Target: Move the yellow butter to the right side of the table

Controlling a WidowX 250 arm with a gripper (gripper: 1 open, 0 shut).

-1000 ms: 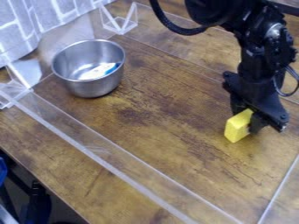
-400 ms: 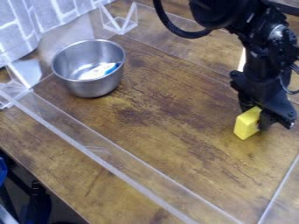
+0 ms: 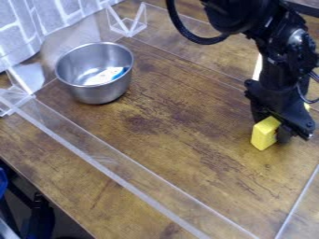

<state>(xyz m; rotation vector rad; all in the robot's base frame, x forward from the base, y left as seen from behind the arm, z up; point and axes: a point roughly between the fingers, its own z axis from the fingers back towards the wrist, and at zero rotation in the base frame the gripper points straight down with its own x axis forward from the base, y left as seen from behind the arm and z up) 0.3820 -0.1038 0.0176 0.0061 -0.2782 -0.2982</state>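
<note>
A single camera looks down across a dark wood-grain tabletop [image 3: 149, 121] edged by clear acrylic walls [image 3: 112, 168]. Near the tabletop's right edge sits the yellow butter [image 3: 264, 133], a small bright block resting on the wood. It looks light and stiff enough to pinch, though real butter would be soft and greasy, so a firm hold across its two long flat sides seems the safest. Directly above it, touching its upper end, hangs the black gripper [image 3: 282, 123], pointing steeply down. Its fingers are dark against the dark arm, but the block has moved along with them, so they seem to be pinching it. Towards the tabletop's far left corner stands a steel bowl [image 3: 92, 71] with a pale blue item [image 3: 110, 74] inside.
</note>
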